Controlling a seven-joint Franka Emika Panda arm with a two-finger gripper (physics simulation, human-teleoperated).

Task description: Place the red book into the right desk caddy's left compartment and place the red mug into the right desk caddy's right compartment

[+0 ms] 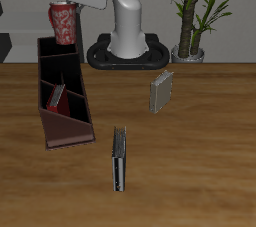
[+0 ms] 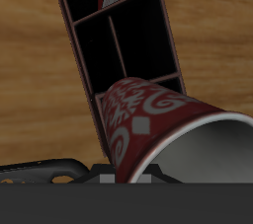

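Mug (image 1: 64,23) clamped in gripper (image 1: 68,7), hanging above far end of caddy (image 1: 62,91). Caddy's long axis runs front-to-back; target end section directly below mug. Red book (image 1: 57,96) already inside caddy, nearer front.

Red mug (image 1: 65,23) held above caddy (image 1: 62,96), book (image 1: 58,96) inside.

The red mug (image 2: 158,124) hangs tilted over the right desk caddy's (image 2: 124,31) dark compartments.
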